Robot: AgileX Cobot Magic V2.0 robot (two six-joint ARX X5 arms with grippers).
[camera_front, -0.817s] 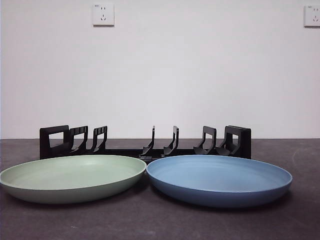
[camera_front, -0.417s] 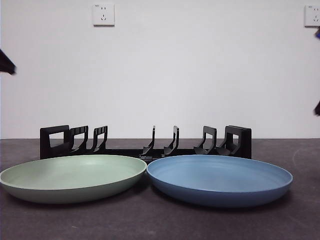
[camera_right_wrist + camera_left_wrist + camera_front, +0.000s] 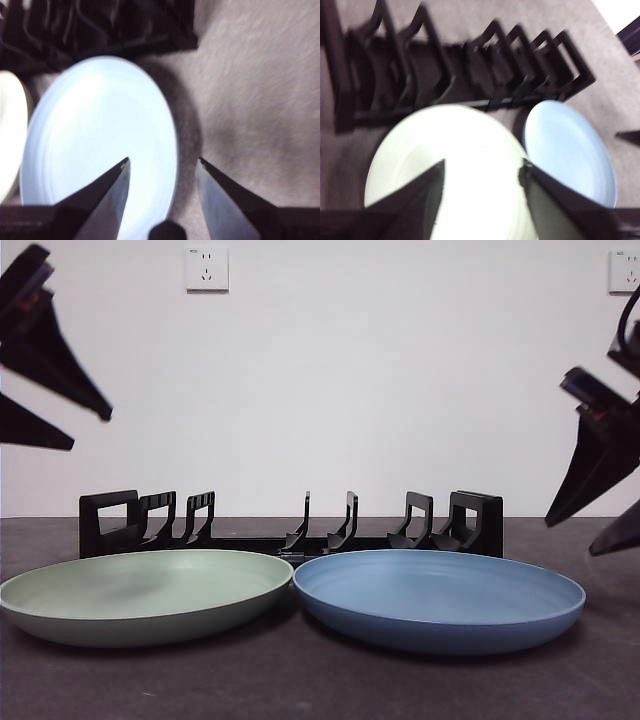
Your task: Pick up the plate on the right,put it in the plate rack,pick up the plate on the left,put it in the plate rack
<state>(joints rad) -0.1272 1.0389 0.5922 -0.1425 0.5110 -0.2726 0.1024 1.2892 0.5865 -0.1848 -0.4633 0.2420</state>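
Observation:
A blue plate (image 3: 438, 598) lies flat on the right of the dark table, a pale green plate (image 3: 145, 594) on the left, their rims almost touching. Behind them stands the long black plate rack (image 3: 290, 525) with its upright prongs. My right gripper (image 3: 598, 525) hangs open above the blue plate's right edge; in its wrist view the blue plate (image 3: 95, 145) lies below its spread jaws (image 3: 162, 162). High at the left my left gripper (image 3: 75, 425) is open above the green plate (image 3: 450, 165), with the rack (image 3: 445, 65) beyond.
Two wall sockets (image 3: 206, 269) sit on the white wall behind the table. Bare table surface (image 3: 260, 100) lies to the right of the blue plate.
Both arms have come into the front view from the upper side edges, moving down and inward. The plates and the rack have stayed put.

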